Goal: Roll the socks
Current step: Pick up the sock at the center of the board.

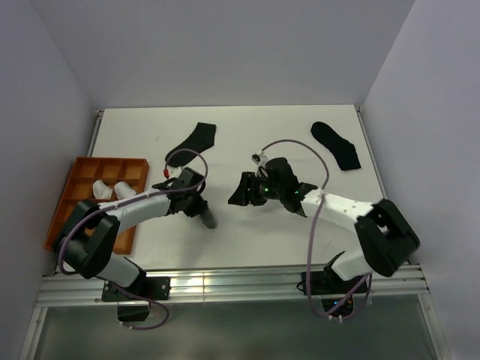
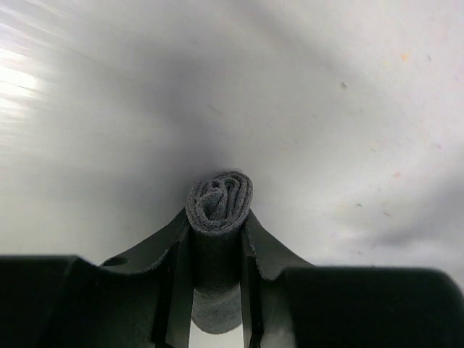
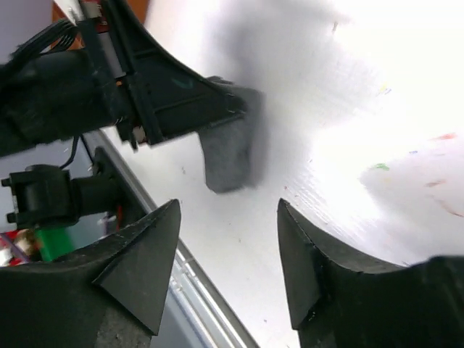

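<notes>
A grey sock rolled into a tight bundle (image 2: 220, 197) sits between the fingers of my left gripper (image 2: 217, 221), which is shut on it just above the table. In the top view my left gripper (image 1: 199, 205) holds this bundle (image 1: 209, 219) near the table's front middle. My right gripper (image 1: 241, 192) is open and empty, a short way right of the bundle. In the right wrist view the open gripper (image 3: 228, 210) faces the bundle (image 3: 228, 156) held by the left gripper (image 3: 181, 94). Two white rolled socks (image 1: 102, 190) (image 1: 124, 190) lie in the orange tray (image 1: 71, 187).
Two dark socks lie flat at the back of the table, one left of centre (image 1: 193, 139) and one at the right (image 1: 336, 144). The orange tray stands at the left edge. The table's metal front rail (image 1: 225, 285) runs below the arms.
</notes>
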Robot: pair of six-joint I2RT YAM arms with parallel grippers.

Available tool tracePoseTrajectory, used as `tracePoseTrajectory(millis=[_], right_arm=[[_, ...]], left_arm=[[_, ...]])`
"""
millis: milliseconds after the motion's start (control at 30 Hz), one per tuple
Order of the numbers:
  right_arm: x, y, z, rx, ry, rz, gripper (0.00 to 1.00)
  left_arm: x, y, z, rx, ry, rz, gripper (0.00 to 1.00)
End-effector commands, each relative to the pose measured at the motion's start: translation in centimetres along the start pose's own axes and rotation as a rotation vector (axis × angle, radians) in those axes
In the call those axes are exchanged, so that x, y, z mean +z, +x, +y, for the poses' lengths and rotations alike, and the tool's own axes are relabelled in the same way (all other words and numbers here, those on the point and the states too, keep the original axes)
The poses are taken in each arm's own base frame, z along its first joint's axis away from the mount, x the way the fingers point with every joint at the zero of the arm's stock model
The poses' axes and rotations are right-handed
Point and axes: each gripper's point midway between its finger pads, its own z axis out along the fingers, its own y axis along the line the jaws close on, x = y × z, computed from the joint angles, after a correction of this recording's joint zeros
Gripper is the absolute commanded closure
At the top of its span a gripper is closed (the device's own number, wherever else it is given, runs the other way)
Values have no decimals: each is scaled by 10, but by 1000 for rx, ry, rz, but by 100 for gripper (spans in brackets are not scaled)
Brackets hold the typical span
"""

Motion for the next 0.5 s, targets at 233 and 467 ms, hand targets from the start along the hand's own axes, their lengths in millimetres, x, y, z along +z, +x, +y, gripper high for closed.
tracePoseTrajectory(millis=[233, 467], right_arm=[[-81, -24, 13, -248, 90, -276, 31], [-93, -21, 17, -322, 25, -380, 11]], left_arm=[[-81, -148, 39, -20, -166, -312, 97], [-120, -236, 79, -139, -220, -451, 97]])
